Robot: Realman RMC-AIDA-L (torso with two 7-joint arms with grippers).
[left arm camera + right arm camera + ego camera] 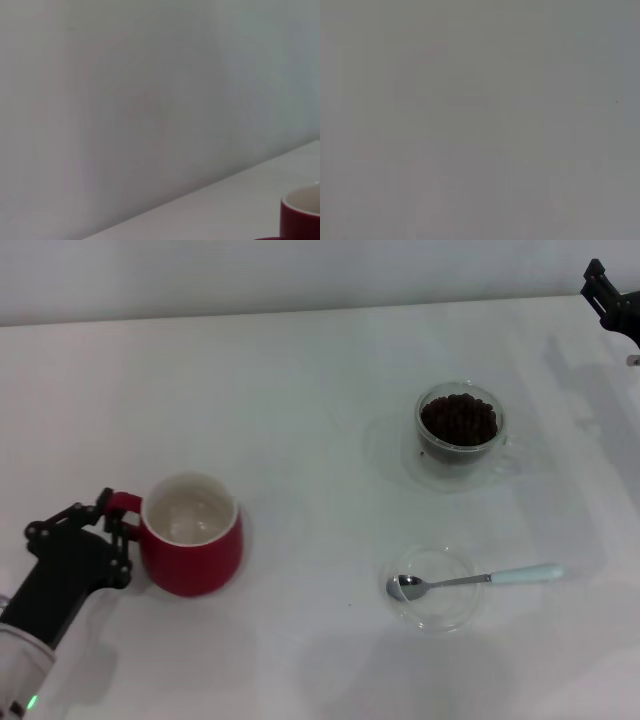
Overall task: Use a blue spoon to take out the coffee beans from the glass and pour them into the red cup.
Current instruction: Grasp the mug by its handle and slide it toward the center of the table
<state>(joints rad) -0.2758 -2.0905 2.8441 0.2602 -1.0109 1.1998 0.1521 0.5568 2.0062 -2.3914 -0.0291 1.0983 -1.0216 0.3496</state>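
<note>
The red cup (195, 555) stands at the front left, its white inside empty. My left gripper (108, 518) is at its handle, with fingers on both sides of the red loop and closed on it. The cup's rim also shows in the left wrist view (301, 217). The glass (460, 430) stands at the back right, filled with coffee beans (458, 418). The blue spoon (470, 580) lies at the front right, its bowl on a flat clear saucer (432, 590) and its pale handle pointing right. My right gripper (612, 298) is far off at the back right corner, away from everything.
The white table (300, 390) carries everything. A second clear saucer (395, 455) lies under the glass. The right wrist view shows only a blank grey surface.
</note>
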